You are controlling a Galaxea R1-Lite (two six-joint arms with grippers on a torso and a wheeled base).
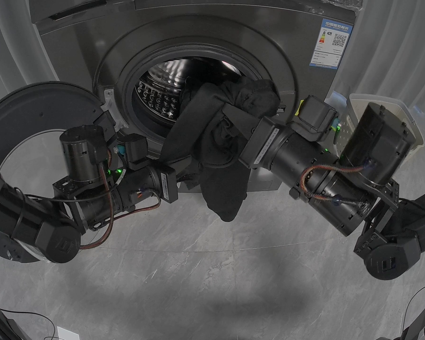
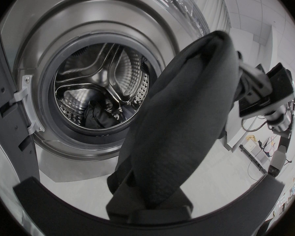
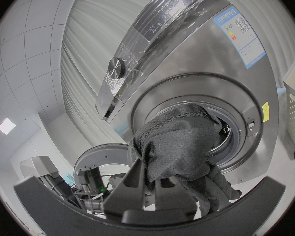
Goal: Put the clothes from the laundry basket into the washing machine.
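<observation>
Likely risk: black garment (image 1: 217, 142), clenched by left gripper (image 2: 150, 197) and right gripper (image 3: 152, 187), hangs 6 o'clock of drum mouth (image 1: 163, 95); tail could drop outside.

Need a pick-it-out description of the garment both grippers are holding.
Find the grey washing machine, round door swung open. In front of its drum a black garment hangs between left gripper and right gripper. Unlike the dark cloth lying inside the drum, it dangles outside.

Two garments (image 1: 222, 138) (image 2: 98, 115) (perhaps), one washer (image 1: 278, 38)
</observation>
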